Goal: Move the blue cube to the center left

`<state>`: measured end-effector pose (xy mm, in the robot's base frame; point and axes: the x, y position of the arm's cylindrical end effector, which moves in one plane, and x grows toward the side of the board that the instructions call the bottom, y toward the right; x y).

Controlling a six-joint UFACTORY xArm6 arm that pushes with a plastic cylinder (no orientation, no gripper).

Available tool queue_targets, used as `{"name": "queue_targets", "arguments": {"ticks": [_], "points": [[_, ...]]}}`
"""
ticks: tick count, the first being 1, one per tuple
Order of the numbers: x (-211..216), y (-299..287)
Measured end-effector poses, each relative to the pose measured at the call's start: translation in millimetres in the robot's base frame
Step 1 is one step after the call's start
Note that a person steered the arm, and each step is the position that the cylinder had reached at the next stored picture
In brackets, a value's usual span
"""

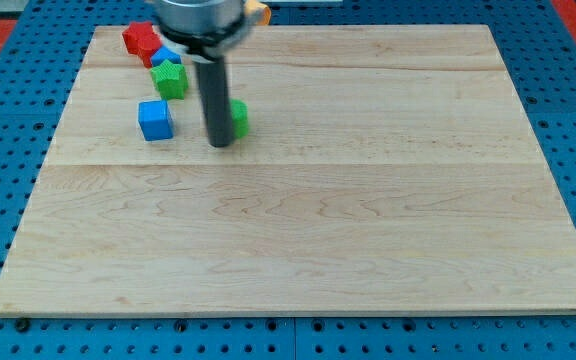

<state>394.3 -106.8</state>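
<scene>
The arm carried no gripper, so there was nothing to open or close and nothing was held; it ended in a straight dark rod, and my tip (220, 143) rested on the wooden counter (298, 220) in the upper left part of the view. The tip stood to the view's right of the blue cube (155, 119), near it but with a strip of bare wood between them, so it was not touching that block. Just to the view's right of the rod sat a small green block (240, 117), partly covered by the rod; whether the rod touched it could not be told, and its shape could not be made out.

The blue cube lay on the counter's left side, in the upper half of the view, standing alone. Above it, toward the view's top, sat a green block (170, 78) of uneven outline. Beyond that lay a red block (140, 40) near the counter's top left corner, and between the two a second blue block (165, 56) showed much of its triangular top. The arm's dark round mount (200, 20) was cut off by the view's top edge. A small orange piece (259, 13) peeked out at its right, too hidden to identify.
</scene>
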Motion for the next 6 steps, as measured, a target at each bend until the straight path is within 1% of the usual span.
{"name": "queue_targets", "arguments": {"ticks": [1, 2, 3, 4, 5, 6], "points": [[-27.6, -56.3], [-19.9, -58.8], [-4.6, -48.1], [-5.1, -70.3], [-10.6, -106.5], [-14.9, -126.1]]}}
